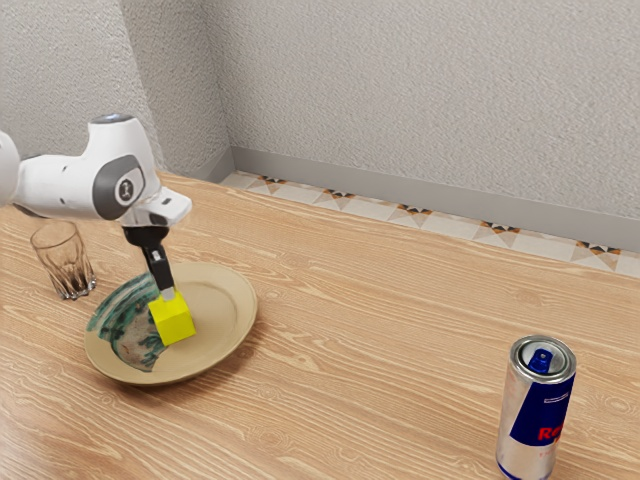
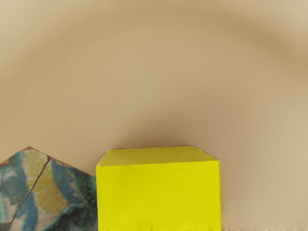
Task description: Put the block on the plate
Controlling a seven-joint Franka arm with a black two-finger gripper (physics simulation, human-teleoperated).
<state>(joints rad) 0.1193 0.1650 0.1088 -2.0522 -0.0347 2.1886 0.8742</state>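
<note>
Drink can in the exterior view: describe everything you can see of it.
The can stands upright on the wood-grain table, at the exterior view's lower right, apart from the plate. It looks metal, with silver and dark-blue panels, red lettering, a silver rim and a blue pull tab. Only the table touches it.

The yellow block (image 1: 173,320) is over the round, tan-and-green patterned plate (image 1: 226,312).

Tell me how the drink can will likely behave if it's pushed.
The can would probably tip if pushed high, being tall and narrow. Its smooth, shiny side may be slippery. Knocked over, its round body would likely roll.
</note>
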